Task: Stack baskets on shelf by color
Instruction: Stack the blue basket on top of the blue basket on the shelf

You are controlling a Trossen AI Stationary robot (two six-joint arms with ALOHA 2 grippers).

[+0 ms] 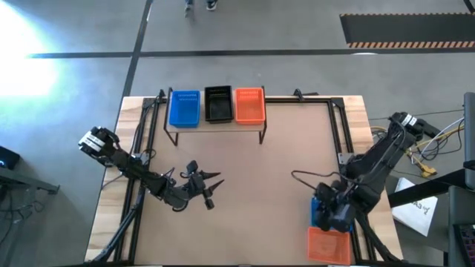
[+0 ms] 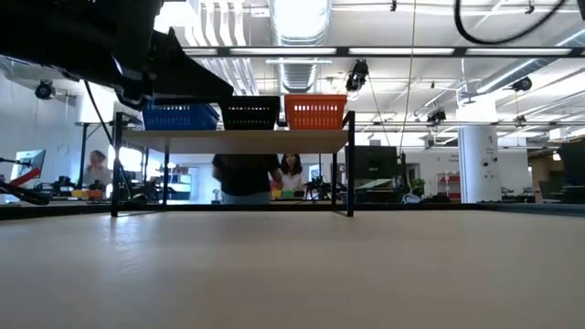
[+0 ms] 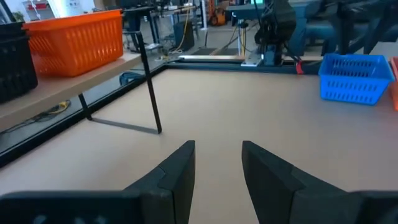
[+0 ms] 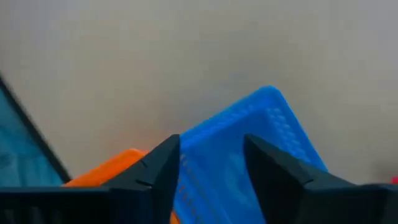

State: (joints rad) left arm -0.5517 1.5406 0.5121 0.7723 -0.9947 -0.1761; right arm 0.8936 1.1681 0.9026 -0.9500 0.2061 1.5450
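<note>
Three small rectangular plastic baskets w/ perforated grid walls sit side by side along the low light-wood plank shelf on thin black metal legs (image 1: 215, 126), at the far edge of the wooden tabletop (image 1: 267, 185): blue basket (image 1: 185, 107) on the robot's left, black basket (image 1: 218, 103) in the middle, orange basket (image 1: 250, 104) on the right. From table height they fill the plank's width, rims level, touching or nearly so.

Two more baskets lie near the table's near right corner: a loose blue basket (image 1: 323, 209), largely hidden under the right arm in the overhead view, and just beside it toward the near edge a loose orange basket (image 1: 329, 245).

The right gripper (image 4: 211, 168) hangs directly over the loose blue one, its two dark fingers spread w/ the blue grid wall showing between them; can't tell whether they touch it, and they aren't closed on it.

The left gripper (image 1: 208, 187) is over bare tabletop left of centre, well apart from the shelf, fingers parted, holding nothing.

Cables trail by the right arm's base. Beyond the table, people stand in the room behind the shelf.
</note>
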